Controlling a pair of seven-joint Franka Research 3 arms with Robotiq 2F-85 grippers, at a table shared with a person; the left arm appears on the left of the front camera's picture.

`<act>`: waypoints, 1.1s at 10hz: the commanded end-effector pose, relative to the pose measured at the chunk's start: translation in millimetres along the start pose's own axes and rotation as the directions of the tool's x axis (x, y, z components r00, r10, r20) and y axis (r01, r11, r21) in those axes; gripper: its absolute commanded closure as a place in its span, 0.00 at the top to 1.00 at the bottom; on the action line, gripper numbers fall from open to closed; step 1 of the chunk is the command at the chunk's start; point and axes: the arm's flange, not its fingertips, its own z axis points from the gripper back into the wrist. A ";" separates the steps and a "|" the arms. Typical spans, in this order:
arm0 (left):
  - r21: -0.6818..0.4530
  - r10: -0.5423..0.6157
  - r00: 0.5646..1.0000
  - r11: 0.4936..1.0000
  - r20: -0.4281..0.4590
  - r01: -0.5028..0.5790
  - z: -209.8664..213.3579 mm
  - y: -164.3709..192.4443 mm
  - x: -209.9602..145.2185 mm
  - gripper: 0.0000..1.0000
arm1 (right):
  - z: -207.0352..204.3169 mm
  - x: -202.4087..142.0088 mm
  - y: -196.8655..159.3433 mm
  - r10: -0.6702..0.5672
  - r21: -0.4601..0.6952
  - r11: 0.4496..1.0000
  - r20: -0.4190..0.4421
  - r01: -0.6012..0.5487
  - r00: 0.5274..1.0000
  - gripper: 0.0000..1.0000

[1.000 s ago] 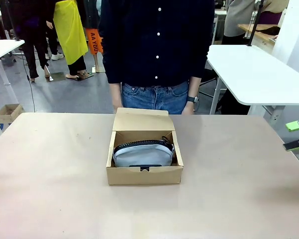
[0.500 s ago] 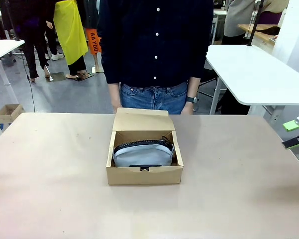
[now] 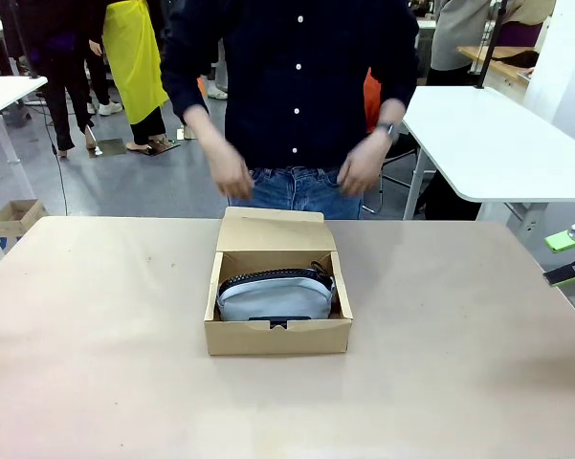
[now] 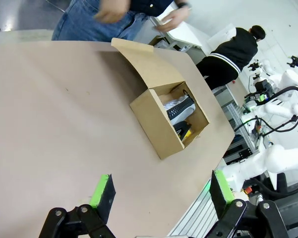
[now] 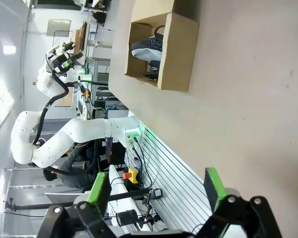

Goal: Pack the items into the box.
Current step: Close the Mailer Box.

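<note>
The brown cardboard box [image 3: 277, 337] sits mid-table with its flap lid [image 3: 273, 229] standing open at the back. The pale grey-blue pouch [image 3: 276, 296] with its black zipper lies inside, also seen as the pouch [image 4: 181, 106] in the left wrist view. A small black stapler [image 4: 183, 131] is wedged between pouch and front wall. My right gripper [image 3: 572, 258] hovers open at the table's right edge, far from the box [image 5: 176, 49]. My left gripper [image 4: 162, 191] is open over the near left part of the table, nothing between its fingers. My right gripper [image 5: 156, 191] is likewise empty.
A person stands at the far side with both hands raised above the table edge, one hand [image 3: 232, 177] and the other hand [image 3: 362, 167] just behind the flap. Bare tabletop [image 3: 105, 316] surrounds the box. White tables stand beyond.
The person's hands have come up from beside the hips to waist height behind the open flap. Box, pouch and both grippers have stayed about where they were.
</note>
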 end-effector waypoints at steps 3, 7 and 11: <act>-0.014 0.006 1.000 1.000 0.018 -0.006 -1.1 -3.6 -1.0 1.00 | 3.9 -4.0 -1.0 0.020 -0.001 1.000 -0.009 -0.020 1.000 1.00; -0.014 0.006 1.000 1.000 0.018 -0.006 -1.1 -3.6 -1.0 1.00 | 3.9 -4.0 -1.0 0.020 -0.001 1.000 -0.009 -0.020 1.000 1.00; -0.014 0.006 1.000 1.000 0.018 -0.006 -1.1 -3.6 -1.0 1.00 | 3.9 -4.0 -1.0 0.020 -0.001 1.000 -0.009 -0.020 1.000 1.00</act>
